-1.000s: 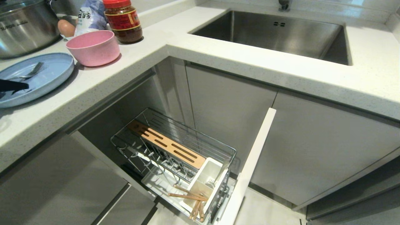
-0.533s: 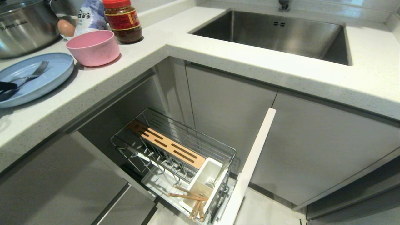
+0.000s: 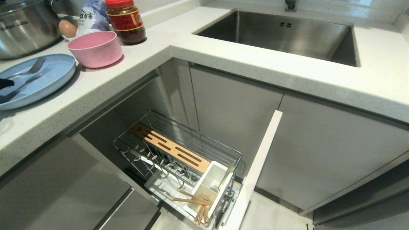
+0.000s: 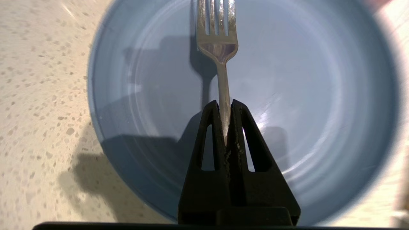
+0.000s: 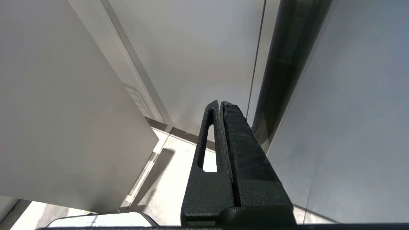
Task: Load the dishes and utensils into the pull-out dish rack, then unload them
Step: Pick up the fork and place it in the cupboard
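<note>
The worktop (image 3: 198, 48) is a pale speckled stone surface that turns an L-shaped corner, with a stainless steel sink (image 3: 281, 32) recessed in its far run. Grey flat-fronted cabinet doors (image 3: 319, 153) stand below it.

On the left run of the worktop lies the round, flat, light blue matte plate (image 3: 48, 80). Beside it stands the smaller matte pink bowl (image 3: 95, 48), with a red-lidded glass jar (image 3: 126, 20), a brown egg (image 3: 67, 28), a printed bag (image 3: 92, 16) and a lidded steel pot (image 3: 25, 28) behind.

The slim silver metal fork (image 4: 220, 64) is above the plate, its shadow falling on the plate surface. Its long axis runs straight out from the left tool (image 4: 225, 107), tines pointing away from the tool towards the plate's far rim. The left tool is pressed together on the fork handle, pinching it between both fingertips (image 4: 212, 110). In the head view only the tool tip (image 3: 4, 83) shows at the left edge.

Below the corner, the chrome wire pull-out dish rack (image 3: 179, 159) stands drawn out behind its narrow white front panel (image 3: 258, 166). The light wooden chopsticks (image 3: 195, 204) lie in the white rectangular utensil cup (image 3: 211, 188).

The right tool (image 5: 221, 105) is pressed together, empty, low beside the cabinet fronts.
</note>
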Motion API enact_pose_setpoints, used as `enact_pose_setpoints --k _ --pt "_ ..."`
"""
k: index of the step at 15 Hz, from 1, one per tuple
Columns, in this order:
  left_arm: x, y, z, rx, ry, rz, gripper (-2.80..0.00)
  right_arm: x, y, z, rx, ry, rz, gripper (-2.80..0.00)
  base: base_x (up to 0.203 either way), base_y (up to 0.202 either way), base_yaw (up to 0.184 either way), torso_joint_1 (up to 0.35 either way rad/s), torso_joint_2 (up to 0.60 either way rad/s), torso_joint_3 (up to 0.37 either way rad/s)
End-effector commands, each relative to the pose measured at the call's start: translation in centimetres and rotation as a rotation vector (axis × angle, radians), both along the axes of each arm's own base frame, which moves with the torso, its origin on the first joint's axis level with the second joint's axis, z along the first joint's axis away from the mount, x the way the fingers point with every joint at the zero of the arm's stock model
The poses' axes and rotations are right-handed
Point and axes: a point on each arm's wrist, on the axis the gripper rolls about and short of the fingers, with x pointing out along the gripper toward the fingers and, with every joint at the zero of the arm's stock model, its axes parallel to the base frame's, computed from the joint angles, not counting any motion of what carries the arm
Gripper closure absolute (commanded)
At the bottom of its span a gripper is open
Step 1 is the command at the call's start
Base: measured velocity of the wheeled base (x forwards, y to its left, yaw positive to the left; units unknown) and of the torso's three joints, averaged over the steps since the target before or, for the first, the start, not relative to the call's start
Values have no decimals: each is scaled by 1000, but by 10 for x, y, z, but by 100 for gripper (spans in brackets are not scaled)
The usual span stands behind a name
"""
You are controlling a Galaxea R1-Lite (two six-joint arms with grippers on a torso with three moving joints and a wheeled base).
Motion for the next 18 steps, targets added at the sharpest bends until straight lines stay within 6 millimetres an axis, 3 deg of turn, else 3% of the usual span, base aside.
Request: enact_pose_setpoints --k 1,5,9,14,18 --pt "-16 -13 23 -107 -60 50 0 0 0 0 1 -5 0 0 0 0 0 0 0 0" --pt "-48 -57 58 -322 -148 31 0 0 0 0 1 -5 0 0 0 0 0 0 0 0" --pt "-53 -119 58 -466 -55 -264 0 0 0 0 1 -5 0 0 0 0 0 0 0 0" --pt "-56 -191 33 -459 168 -569 0 0 0 0 1 -5 0 0 0 0 0 0 0 0" --pt "-26 -230 -2 -385 377 -562 0 0 0 0 1 -5 0 0 0 0 0 0 0 0"
